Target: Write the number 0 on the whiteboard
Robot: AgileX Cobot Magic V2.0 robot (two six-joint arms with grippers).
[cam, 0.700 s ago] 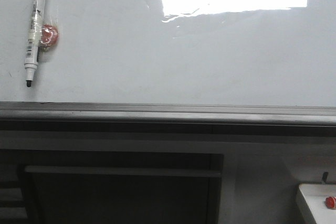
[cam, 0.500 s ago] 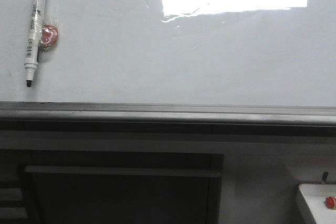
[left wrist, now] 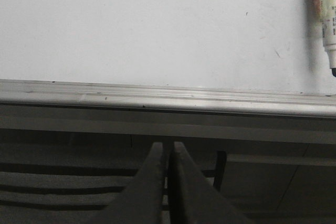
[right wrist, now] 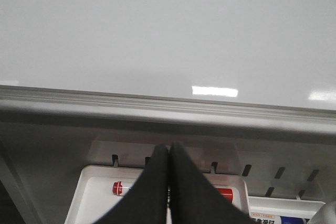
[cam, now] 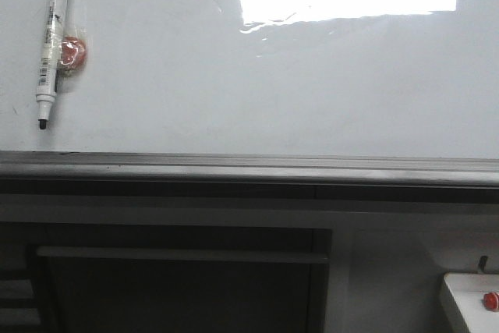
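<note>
1. The whiteboard (cam: 257, 76) is showing no number 0 yet; a black marker (cam: 50, 48) is hanging uncapped near its left edge, beside a red magnet (cam: 73, 51).
2. The left gripper (left wrist: 167, 182) and right gripper (right wrist: 168, 182) are sitting pressed together, empty, below the rail (cam: 249, 168).
3. The marker is looking light, stiff and slick; gripping mid-barrel should suit.

The whiteboard (cam: 257, 83) is filling the upper part of the front view, with its rail (cam: 249, 168) running along its lower edge. A marker (cam: 50, 48) is hanging near the board's left edge — tip down, slightly tilted — with a round magnet (cam: 74, 51) sitting just beside it on the right. Below the rail, at the far right, an open white tray is sitting with a red-ended marker in it.
</note>
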